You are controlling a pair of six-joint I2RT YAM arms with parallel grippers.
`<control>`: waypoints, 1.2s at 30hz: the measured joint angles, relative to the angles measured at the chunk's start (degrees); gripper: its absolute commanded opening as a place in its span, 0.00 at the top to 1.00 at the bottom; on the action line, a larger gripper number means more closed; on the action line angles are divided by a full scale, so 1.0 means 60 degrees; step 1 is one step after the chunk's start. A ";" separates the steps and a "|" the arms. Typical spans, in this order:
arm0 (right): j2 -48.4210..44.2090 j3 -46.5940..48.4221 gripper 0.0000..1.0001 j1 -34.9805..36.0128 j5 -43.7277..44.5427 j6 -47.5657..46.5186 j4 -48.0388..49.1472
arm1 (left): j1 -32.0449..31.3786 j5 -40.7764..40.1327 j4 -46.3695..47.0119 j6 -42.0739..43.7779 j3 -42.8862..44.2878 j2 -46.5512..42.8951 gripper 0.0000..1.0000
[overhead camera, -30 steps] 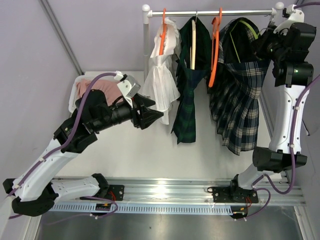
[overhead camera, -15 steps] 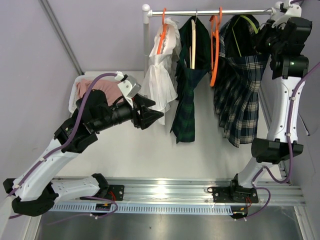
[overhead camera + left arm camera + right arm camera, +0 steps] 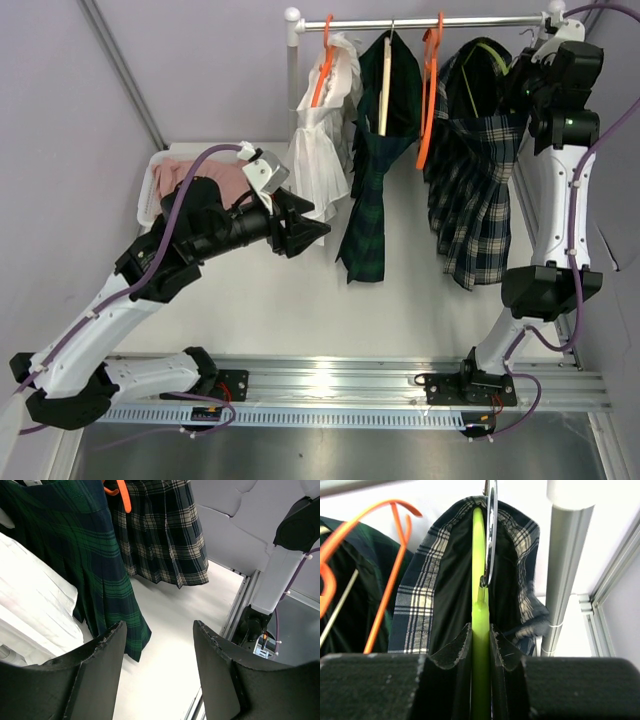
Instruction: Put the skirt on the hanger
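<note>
We record the right gripper (image 3: pixel 480 635) nearly closed, its two fingers pinching the lime-green hanger (image 3: pixel 478 555) from both sides, below the metal hook (image 3: pixel 491 530). The plaid skirt (image 3: pixel 420 595) is draped over that hanger, falling away on either side of the fingers, with the upright post (image 3: pixel 565 555) just to the gripper's right. The left gripper (image 3: pixel 160 627) stands wide open and holds nothing; ahead of it hang a dark green garment (image 3: pixel 95 570) and a white garment (image 3: pixel 35 595).
</note>
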 measured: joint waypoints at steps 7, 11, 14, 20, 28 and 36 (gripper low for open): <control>-0.0466 -0.0627 1.00 0.0000 0.0000 0.0007 0.0310 | 0.0000 0.0004 0.0007 0.0000 -0.0058 0.0062 0.39; -0.1071 -0.0586 1.00 0.0000 0.0004 0.0040 0.0364 | 0.0000 0.0007 0.0004 0.0000 -0.0109 0.0087 0.39; -0.1344 -0.0277 1.00 0.0000 0.0011 0.0044 0.0495 | 0.0000 0.0011 0.0004 -0.0004 -0.0109 0.0095 0.39; -0.1064 0.0142 1.00 -0.0011 -0.0007 0.0153 0.0240 | 0.0000 0.0011 0.0007 -0.0004 -0.0135 0.0095 0.39; 0.0073 0.0630 1.00 -0.0018 -0.0004 0.0339 0.0984 | 0.0000 0.0007 0.0004 -0.0007 -0.0226 0.0095 0.39; 0.1056 0.1038 1.00 -0.0022 0.0073 0.0361 0.1042 | 0.0000 0.0004 0.0007 -0.0007 -0.0251 0.0095 0.39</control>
